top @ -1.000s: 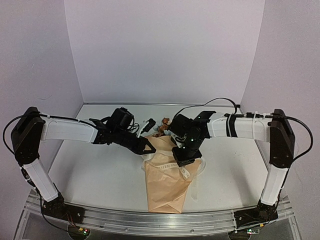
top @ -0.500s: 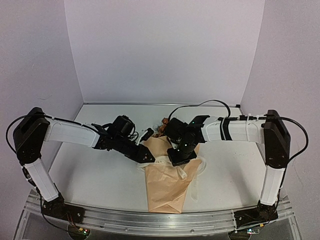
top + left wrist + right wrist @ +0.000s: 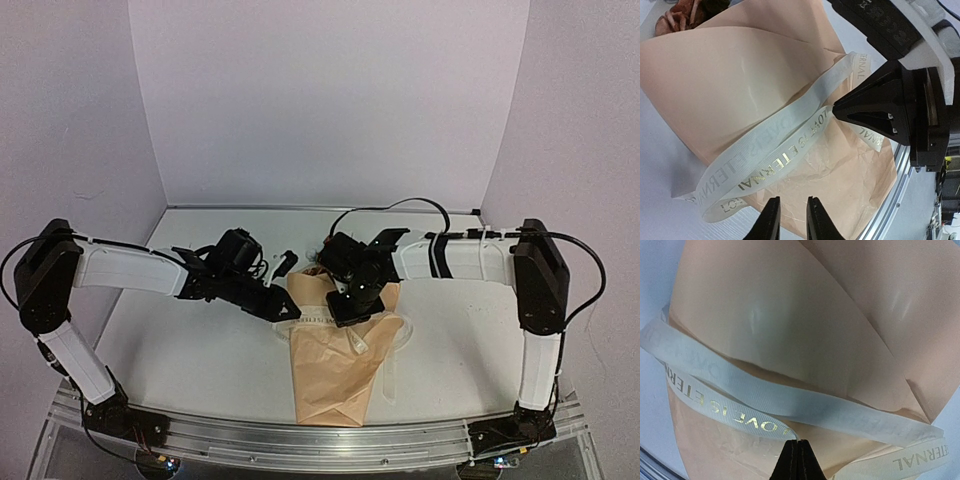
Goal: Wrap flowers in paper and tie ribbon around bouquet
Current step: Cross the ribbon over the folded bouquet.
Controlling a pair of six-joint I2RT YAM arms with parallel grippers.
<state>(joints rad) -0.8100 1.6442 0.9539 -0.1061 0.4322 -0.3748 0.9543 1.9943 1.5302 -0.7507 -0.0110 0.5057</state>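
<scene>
The bouquet (image 3: 335,355) lies mid-table as a tan paper (image 3: 735,75) cone, wide end away from me. Brown-orange flowers (image 3: 682,15) peek out at that end; no blue blooms show. The cream ribbon (image 3: 775,162) with gold lettering loops across the cone. My right gripper (image 3: 798,442) is shut on a fold of the ribbon (image 3: 790,402) above the paper (image 3: 780,305), and its black tip (image 3: 840,107) shows in the left wrist view. My left gripper (image 3: 792,200) hovers at the cone's left edge, jaws slightly apart and holding nothing. From above, the left gripper (image 3: 293,313) and right gripper (image 3: 348,312) flank the ribbon band (image 3: 322,318).
An aluminium rail (image 3: 300,440) runs along the near table edge, just past the cone's narrow end. A small black camera sits on the left gripper. Pale walls close in the back and both sides. A loose ribbon tail (image 3: 390,375) trails right of the cone.
Both grippers have shifted left. The left gripper has come nearer along the cone's left edge, and its jaws now stand apart. The right gripper stays shut on the ribbon.
</scene>
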